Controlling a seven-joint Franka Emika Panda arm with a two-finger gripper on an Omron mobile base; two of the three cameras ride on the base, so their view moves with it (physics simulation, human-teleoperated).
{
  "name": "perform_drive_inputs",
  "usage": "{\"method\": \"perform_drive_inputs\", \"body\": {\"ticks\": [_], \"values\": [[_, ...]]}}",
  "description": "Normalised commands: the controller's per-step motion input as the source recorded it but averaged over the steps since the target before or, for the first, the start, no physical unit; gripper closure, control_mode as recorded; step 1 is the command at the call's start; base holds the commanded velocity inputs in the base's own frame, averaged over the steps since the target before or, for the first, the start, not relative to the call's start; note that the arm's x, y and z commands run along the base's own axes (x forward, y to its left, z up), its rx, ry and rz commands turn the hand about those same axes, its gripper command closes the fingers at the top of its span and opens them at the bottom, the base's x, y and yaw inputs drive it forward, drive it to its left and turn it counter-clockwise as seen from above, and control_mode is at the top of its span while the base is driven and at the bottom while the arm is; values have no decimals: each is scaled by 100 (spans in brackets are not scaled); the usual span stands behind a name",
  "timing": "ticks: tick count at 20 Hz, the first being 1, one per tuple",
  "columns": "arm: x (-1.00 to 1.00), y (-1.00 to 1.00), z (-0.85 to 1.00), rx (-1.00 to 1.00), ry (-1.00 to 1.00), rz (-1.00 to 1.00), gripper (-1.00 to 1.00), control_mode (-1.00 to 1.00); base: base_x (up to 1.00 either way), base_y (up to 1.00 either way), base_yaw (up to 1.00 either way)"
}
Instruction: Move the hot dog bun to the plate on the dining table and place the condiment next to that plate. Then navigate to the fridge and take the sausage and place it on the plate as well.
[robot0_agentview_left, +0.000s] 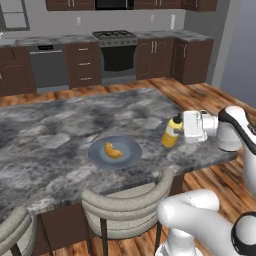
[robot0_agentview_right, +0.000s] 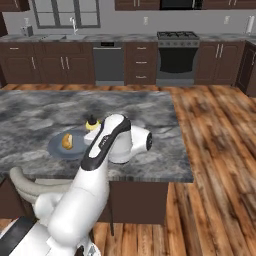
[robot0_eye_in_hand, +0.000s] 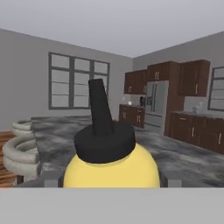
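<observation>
The gripper (robot0_agentview_left: 183, 131) clasps the upright bottle (robot0_agentview_left: 172, 132) near the table's (robot0_agentview_left: 60, 130) right edge; light, smooth and squeezable, best held mid-body.

The dining table (robot0_agentview_left: 60, 125) carries the plate (robot0_agentview_left: 130, 150); the upright condiment (robot0_agentview_left: 171, 131) is held in the gripper above the table.

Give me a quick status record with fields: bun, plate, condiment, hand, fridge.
bun: hot dog bun lies on the plate
plate: greyish-blue plate on the dining table, near its front edge
condiment: yellow bottle held upright above the table, right of the plate and apart from it
hand: hand level with the bottle, at its right side, gripping it
fridge: fridge closed, across the room in the hand view
</observation>
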Motion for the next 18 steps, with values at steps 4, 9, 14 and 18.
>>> {"method": "perform_drive_inputs", "body": {"ticks": [4,9,14,18], "values": [[14,0,-29,-16,-1,12,100,-100,0,0,0],[22,8,-38,-4,-7,3,100,-100,0,0,0],[26,21,-42,3,-1,0,100,-100,0,0,0],[32,25,-35,2,0,0,100,-100,0,0,0]]}}
